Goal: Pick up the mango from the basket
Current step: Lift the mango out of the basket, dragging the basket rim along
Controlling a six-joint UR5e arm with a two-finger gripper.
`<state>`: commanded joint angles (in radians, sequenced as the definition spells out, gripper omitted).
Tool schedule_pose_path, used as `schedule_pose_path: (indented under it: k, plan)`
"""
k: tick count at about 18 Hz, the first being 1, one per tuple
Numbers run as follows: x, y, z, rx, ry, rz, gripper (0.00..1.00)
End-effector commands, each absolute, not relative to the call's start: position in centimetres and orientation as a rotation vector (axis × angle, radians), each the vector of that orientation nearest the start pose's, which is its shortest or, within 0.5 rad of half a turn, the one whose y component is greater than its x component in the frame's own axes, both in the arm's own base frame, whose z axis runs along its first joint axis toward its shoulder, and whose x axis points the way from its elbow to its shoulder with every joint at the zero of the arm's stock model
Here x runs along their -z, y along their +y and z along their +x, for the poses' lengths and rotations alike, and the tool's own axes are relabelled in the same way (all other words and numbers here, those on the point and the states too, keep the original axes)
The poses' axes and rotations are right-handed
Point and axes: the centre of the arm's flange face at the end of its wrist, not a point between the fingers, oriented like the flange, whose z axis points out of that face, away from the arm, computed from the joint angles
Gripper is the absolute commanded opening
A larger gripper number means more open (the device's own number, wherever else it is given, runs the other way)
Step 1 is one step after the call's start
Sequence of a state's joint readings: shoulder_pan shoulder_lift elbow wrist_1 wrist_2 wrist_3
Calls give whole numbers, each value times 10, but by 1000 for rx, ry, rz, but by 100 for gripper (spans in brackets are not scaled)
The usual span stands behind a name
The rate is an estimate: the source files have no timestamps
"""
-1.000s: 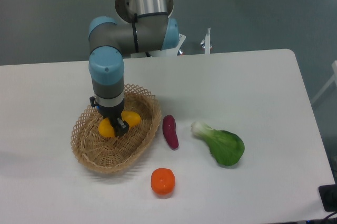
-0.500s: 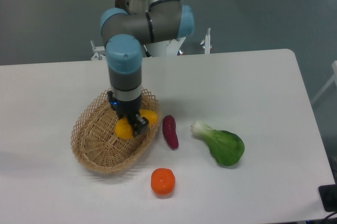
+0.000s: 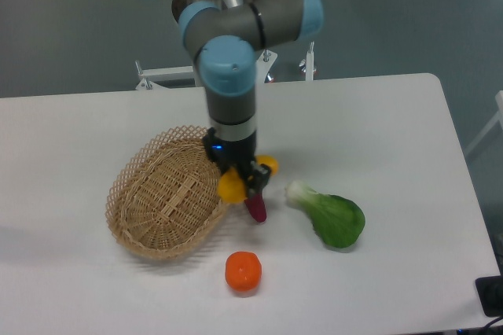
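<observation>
1. A white bench (image 3: pixel 377 123) stood against a grey-green floor, carrying a wicker basket (image 3: pixel 137 221), a purple sweet potato (image 3: pixel 257 209), a green leafy vegetable (image 3: pixel 334 219) and a round orange fruit (image 3: pixel 243 270).
2. The pincer (image 3: pixel 242 179) was clamped on the mango (image 3: pixel 231 186), which hung clear of the basket, just past its rim at 3 o'clock.
3. The mango's long axis ran from about 8 o'clock to 2 o'clock through the pincer, one yellow end showing at each side, so the grip sat near its middle.
4. Under the pincer, at 6 o'clock, lay the sweet potato; whether the mango touched it could not be told.
5. The vegetable lay at 4 o'clock of the pincer, apart; the orange fruit lay at 6 o'clock, further off.
6. By my judgement the pick was done, and any coming move turned on keeping the mango level across that central grip.
</observation>
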<state>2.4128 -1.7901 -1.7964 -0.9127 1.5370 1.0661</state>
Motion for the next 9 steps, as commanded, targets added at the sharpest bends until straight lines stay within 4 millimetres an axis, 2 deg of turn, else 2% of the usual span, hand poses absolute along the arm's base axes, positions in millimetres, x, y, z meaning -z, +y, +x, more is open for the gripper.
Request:
schedule_pose_path:
  k: [9]
  plan:
    - [-334,439,-384,-222,288,-3000,43]
